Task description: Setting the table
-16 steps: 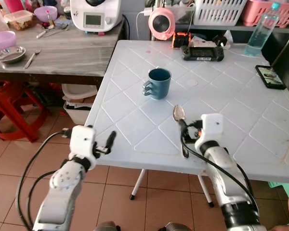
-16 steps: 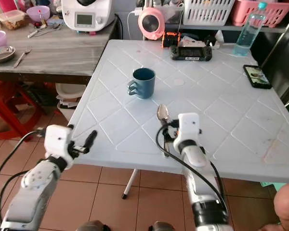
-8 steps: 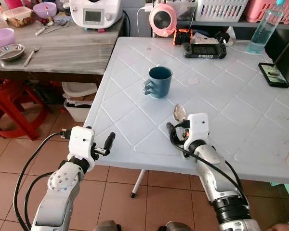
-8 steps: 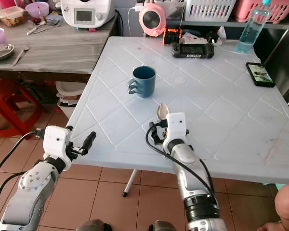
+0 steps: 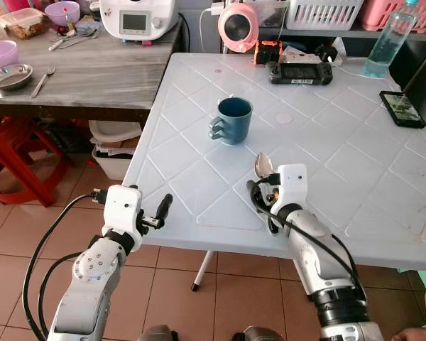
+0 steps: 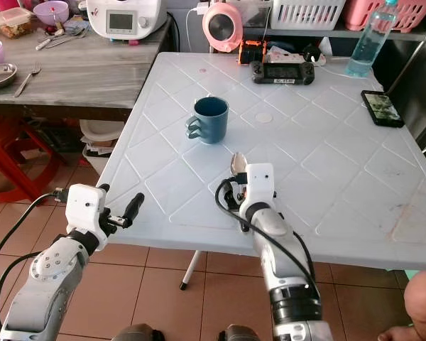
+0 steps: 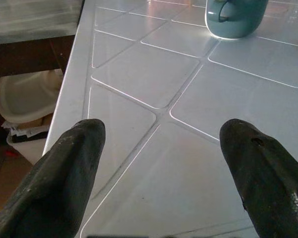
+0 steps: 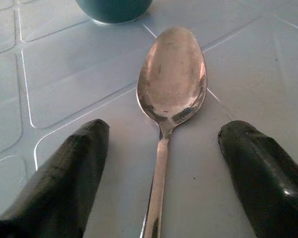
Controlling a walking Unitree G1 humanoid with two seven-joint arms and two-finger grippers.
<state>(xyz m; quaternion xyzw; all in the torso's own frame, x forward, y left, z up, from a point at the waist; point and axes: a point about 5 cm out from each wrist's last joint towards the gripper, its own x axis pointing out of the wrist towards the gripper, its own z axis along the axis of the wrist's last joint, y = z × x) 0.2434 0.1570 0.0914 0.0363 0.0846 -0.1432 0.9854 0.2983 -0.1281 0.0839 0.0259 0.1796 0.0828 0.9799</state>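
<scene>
- Table (image 5: 355, 177): white plastic, moulded with diamond grooves; bears the items below.
- Spoon (image 5: 263, 166): metal, lying flat near the table's near edge, bowl pointing far toward the mug, handle running back under the right wrist; no finger touches it.
- Mug (image 5: 233, 121): dark teal, upright, just beyond the spoon's bowl, handle to the left.
- Right gripper (image 8: 161, 163): low over the spoon handle, fingers spread wide, one on each side of the stem; holds nothing.
- Left gripper (image 7: 161, 144): over the table's near left corner, fingers wide apart, empty, idle.
- Far side: game controller (image 5: 300, 72), water bottle (image 5: 386, 41), phone (image 5: 402, 109); well apart from the work.
- Risk, judged: a flat thin handle on slick plastic may slip from closing fingers, or skid toward the mug; cause, pads meeting the table before the stem.
- Risk, judged: the spoon sits close to the near edge; a backward drag could tip it to the floor.
- Risk, judged: a forward push could knock the bowl into the mug.
</scene>
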